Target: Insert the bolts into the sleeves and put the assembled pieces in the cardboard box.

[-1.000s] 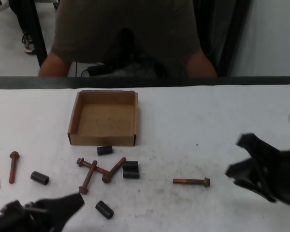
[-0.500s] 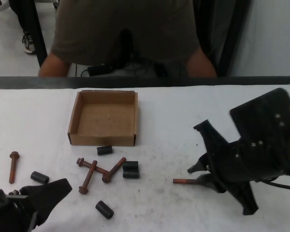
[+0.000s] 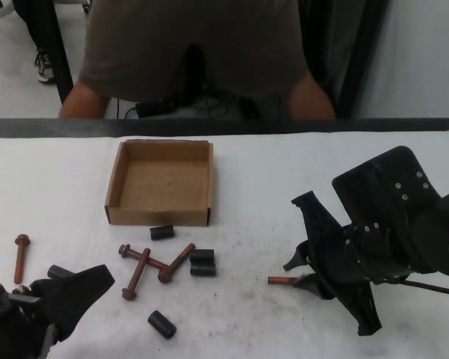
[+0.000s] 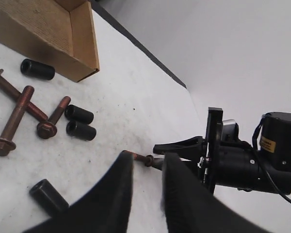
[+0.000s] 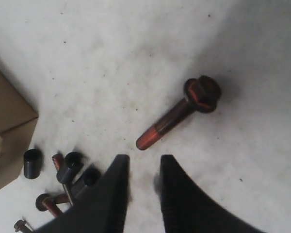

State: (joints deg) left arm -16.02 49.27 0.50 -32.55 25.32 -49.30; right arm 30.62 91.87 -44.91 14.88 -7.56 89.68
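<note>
Nearest us, the left gripper (image 4: 148, 156) hangs low over the near left of the bench (image 3: 374, 172). Its fingers are apart and there's nothing between them. One sleeve (image 3: 162, 324) lies just beside it, another (image 3: 57, 272) sits half tucked behind it, and a bolt (image 3: 20, 258) lies alone further left.

Across on the right, the right gripper (image 5: 144, 160) is down close to the bench with a narrow gap between its fingers, and it's empty too. Its target looks to be the lone bolt (image 5: 178, 114), which lies flat just ahead of the fingertips, not between them. It sits at a slant, threaded end nearer the fingers and head farther off. I'd say the gripper has to go a touch further forward to straddle the shank before it can close.

Mid-bench, three bolts (image 3: 146, 263) lie crossed in a loose heap, with a pair of sleeves (image 3: 202, 256) side by side right next to them. Beyond that, a single sleeve (image 3: 162, 232) rests just in front of the box (image 3: 159, 216).

Farthest out, that box stands with nothing in it.

So the score so far is nothing. I count five bolts and five sleeves, and none are joined or boxed. Every insertion and every drop-off is yet to come, and the first pick looks to be just about to start.
</note>
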